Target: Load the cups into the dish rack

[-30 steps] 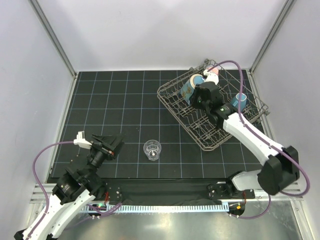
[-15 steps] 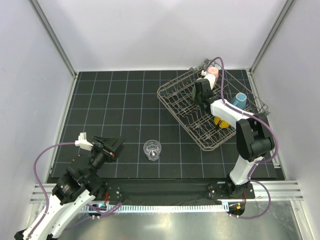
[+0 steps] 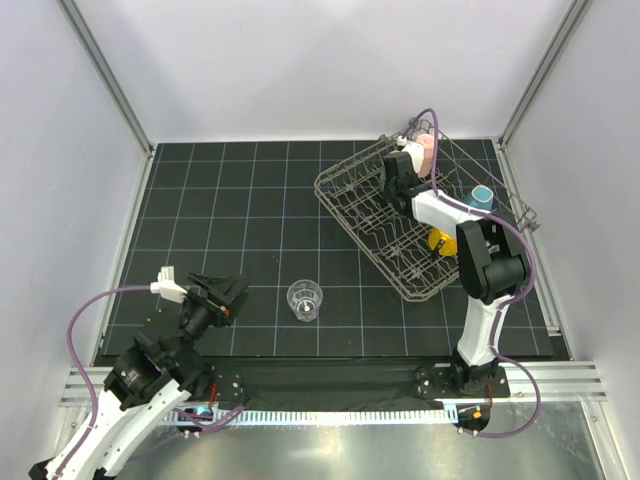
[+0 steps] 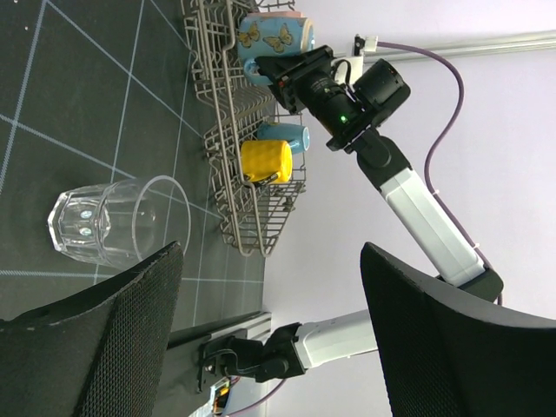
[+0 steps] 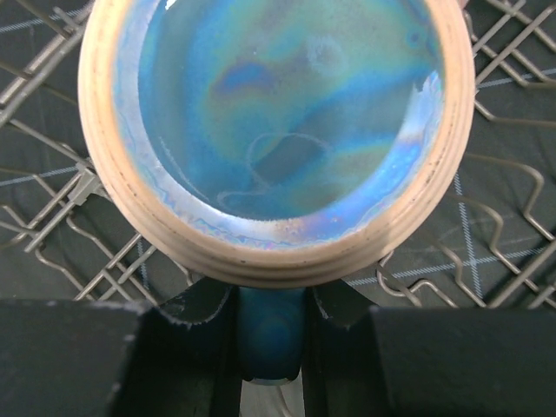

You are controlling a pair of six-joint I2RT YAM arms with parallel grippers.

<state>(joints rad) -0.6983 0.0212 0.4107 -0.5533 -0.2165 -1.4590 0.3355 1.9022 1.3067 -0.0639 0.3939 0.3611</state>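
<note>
My right gripper [image 5: 271, 347] is shut on the handle [image 5: 271, 334] of a blue mug [image 5: 276, 130], whose glazed base faces the wrist camera above the dish rack [image 5: 499, 217]. In the left wrist view this butterfly-patterned blue mug [image 4: 274, 36] hangs at the rack's far end, in front of the right gripper [image 4: 300, 74]. In the top view the right gripper [image 3: 393, 183] hides it. The rack [image 3: 375, 250] holds a pink cup [image 3: 426, 152], a second blue mug [image 3: 482, 197] and a yellow mug [image 3: 440, 242]. The glass tumbler [image 3: 305, 299] stands upright on the mat. My left gripper [image 3: 224, 291] is open and empty, left of the tumbler [image 4: 113, 221].
The black gridded mat [image 3: 240, 200] covers the table. White walls with metal posts enclose the cell on three sides. The right arm is folded steeply over the rack's near side. The rack [image 4: 228, 130] sits at the mat's far right.
My right gripper has lowered the blue mug towards the rack's far left end, and the arm has folded up. The left gripper has barely moved.
</note>
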